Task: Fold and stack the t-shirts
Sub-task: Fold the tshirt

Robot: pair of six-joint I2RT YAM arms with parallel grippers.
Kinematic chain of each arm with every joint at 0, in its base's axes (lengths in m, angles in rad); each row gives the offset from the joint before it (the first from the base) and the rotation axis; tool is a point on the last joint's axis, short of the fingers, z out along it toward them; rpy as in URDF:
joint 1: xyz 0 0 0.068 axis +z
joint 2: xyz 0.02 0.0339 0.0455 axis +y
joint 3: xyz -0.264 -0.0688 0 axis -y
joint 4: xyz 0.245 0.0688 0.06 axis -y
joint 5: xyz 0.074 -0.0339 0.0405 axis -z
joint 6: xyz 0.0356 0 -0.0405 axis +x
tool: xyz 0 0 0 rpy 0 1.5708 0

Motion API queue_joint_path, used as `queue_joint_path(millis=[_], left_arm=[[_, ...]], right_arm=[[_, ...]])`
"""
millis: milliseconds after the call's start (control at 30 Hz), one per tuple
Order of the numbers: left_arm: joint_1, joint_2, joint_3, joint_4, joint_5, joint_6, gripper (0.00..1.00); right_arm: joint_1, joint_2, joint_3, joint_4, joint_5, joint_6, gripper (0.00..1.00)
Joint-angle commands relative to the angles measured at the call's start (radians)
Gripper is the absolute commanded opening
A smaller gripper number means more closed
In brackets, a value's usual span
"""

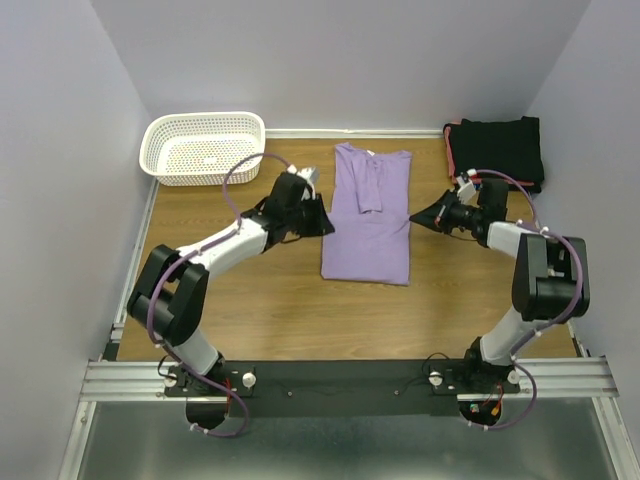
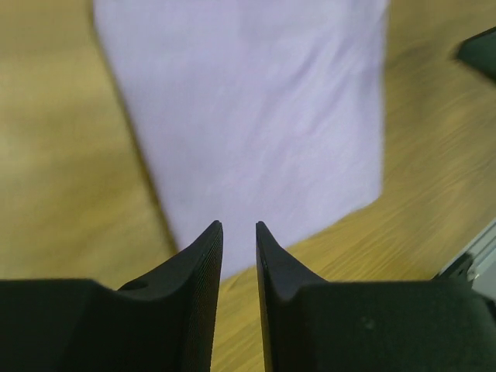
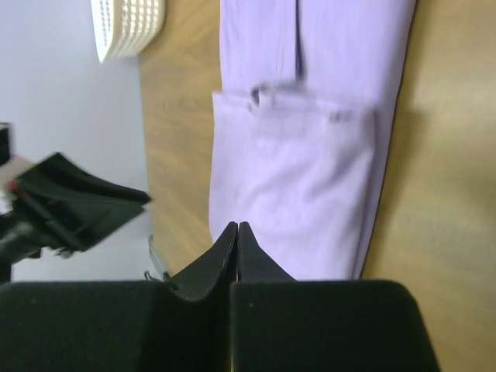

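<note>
One purple shirt lies flat on the table, long axis running near-to-far. Left gripper sits at its left edge, jaws slightly apart, empty. Right gripper sits at its right edge, clenched, empty. Both approx equally near. Black shirts are stacked in the far-right corner.

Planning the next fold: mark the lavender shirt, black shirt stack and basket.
lavender shirt (image 1: 367,225), top view, middle of body
black shirt stack (image 1: 497,148), top view, top shirt's centre
basket (image 1: 200,176), top view, near wall
</note>
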Motion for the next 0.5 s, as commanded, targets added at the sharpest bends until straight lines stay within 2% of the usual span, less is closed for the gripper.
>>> queue_joint_path(millis=[0,100,267,467], left_arm=[[0.030,0.138,0.151,0.039,-0.018,0.053,0.32],[0.044,0.272,0.283,0.040,0.011,0.068,0.30],[0.047,0.453,0.443,0.036,0.038,0.088,0.27],[0.079,0.534,0.451,0.031,0.018,0.035,0.25]], right_arm=[[0.000,0.123,0.079,0.116,0.020,0.090,0.08],[0.008,0.223,0.127,0.216,0.008,0.144,0.08],[0.017,0.376,0.204,0.225,0.009,0.113,0.08],[0.014,0.432,0.193,0.227,0.094,0.078,0.07]])
